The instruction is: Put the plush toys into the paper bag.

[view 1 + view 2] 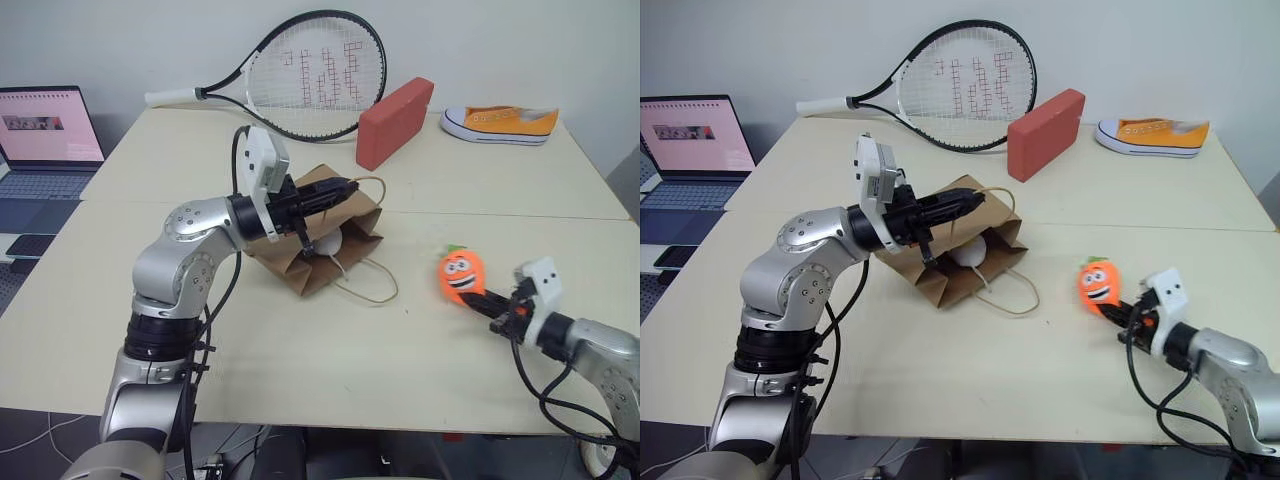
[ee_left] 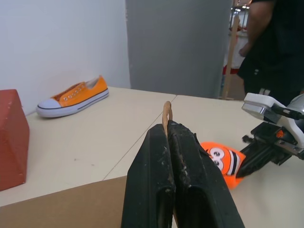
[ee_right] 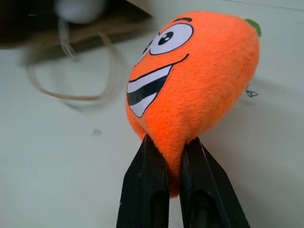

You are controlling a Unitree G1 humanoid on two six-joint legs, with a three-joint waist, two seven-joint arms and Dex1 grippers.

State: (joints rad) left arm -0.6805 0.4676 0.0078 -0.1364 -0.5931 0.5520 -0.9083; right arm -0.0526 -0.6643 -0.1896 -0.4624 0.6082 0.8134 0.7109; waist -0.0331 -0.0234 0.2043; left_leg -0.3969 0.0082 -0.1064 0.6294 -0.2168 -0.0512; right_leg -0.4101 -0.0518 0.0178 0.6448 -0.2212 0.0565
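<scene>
The brown paper bag [image 1: 318,268] lies on its side mid-table, its mouth toward my right. My left gripper [image 1: 349,187] is shut on the bag's upper loop handle [image 2: 166,110] and holds it raised. A white plush toy [image 1: 328,243] rests inside the bag's mouth. The second loop handle [image 1: 372,292] lies flat on the table. To the right, the orange carrot plush toy [image 1: 461,274] with a grinning face is pinched at its lower tip by my right gripper [image 3: 169,140], which is shut on it. I cannot tell whether the carrot touches the table.
A tennis racket [image 1: 300,75], a red block [image 1: 394,122] and an orange sneaker [image 1: 500,123] lie at the back of the table [image 1: 300,370]. A laptop [image 1: 45,140] and a phone stand at the far left. A person [image 2: 270,42] stands beyond the table's right side.
</scene>
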